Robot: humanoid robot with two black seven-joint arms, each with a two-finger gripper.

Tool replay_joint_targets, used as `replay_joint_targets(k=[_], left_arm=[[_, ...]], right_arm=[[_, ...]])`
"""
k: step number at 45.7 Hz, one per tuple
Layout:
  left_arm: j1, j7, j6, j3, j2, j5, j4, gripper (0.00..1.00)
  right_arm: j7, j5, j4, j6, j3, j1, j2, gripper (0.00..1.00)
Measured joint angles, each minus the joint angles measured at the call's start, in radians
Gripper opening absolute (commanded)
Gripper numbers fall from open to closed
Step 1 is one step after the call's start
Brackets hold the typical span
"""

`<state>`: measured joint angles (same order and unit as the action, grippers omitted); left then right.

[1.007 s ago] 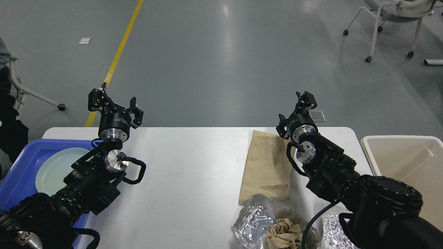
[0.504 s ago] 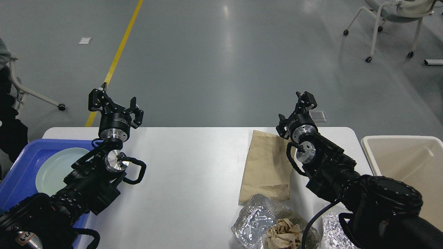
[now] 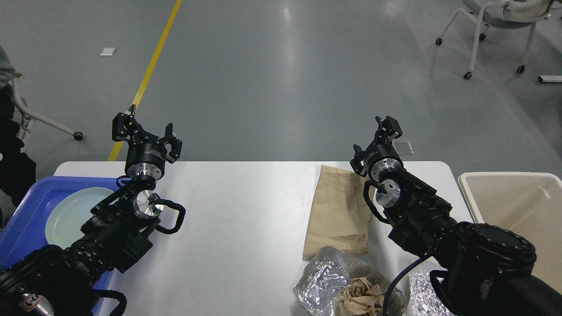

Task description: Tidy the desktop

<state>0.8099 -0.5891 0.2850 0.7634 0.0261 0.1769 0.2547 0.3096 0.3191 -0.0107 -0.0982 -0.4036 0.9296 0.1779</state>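
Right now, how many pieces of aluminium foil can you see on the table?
2. One foil container holding crumpled brown paper lies at the near edge; another foil piece lies right of it, partly hidden by the right arm.

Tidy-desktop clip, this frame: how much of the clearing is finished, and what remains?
Possibly done: a pale plate sits in the blue tray. In hand: nothing; the left gripper is open and empty above the desktop's far edge, and the right gripper is raised too, its fingers unclear. Left: the brown paper bag, the foil container holding crumpled paper, and foil beside it. The cream bin looks empty.
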Motion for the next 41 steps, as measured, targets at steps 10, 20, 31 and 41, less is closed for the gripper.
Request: replay_joint_targets(k=[10,20,31,41], left_arm=[[0.000,0.000,-0.001,0.000,0.000,0.000,0.000,1.00],[0.000,0.000,-0.001,0.000,0.000,0.000,0.000,1.00],[0.000,0.000,-0.001,0.000,0.000,0.000,0.000,1.00],[0.000,0.000,-0.001,0.000,0.000,0.000,0.000,1.00]], right_arm=[[0.000,0.000,0.000,0.000,0.000,0.000,0.000,1.00],[0.000,0.000,0.000,0.000,0.000,0.000,0.000,1.00],[0.000,0.000,0.000,0.000,0.000,0.000,0.000,1.00],[0.000,0.000,0.000,0.000,0.000,0.000,0.000,1.00]])
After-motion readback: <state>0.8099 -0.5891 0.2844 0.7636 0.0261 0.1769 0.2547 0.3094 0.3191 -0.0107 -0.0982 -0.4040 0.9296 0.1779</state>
